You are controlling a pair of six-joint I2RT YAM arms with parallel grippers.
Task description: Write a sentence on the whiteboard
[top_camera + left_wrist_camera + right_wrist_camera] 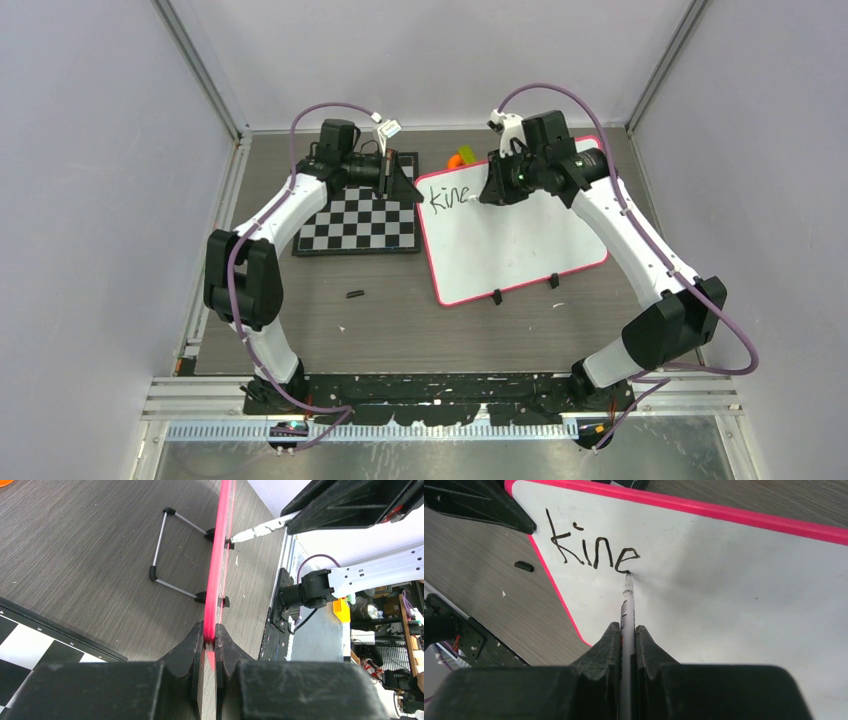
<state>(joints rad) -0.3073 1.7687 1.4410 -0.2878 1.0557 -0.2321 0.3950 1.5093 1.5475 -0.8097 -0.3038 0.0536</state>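
Observation:
The whiteboard (520, 245) with a pink frame lies tilted at centre right. The black letters "kine" (447, 194) stand at its far left corner, large in the right wrist view (589, 550). My right gripper (490, 190) is shut on a white marker (627, 605). The marker's tip touches the board (734, 580) at the end of the last letter. My left gripper (210, 632) is shut on the board's pink frame edge (220, 555) at the far left corner (405, 175). The marker also shows in the left wrist view (260, 528).
A black-and-white checkerboard (360, 222) lies left of the whiteboard. A small black cap (353, 294) lies on the table in front of it. An orange object (460, 158) sits behind the board. A wire stand (165, 545) shows under the board.

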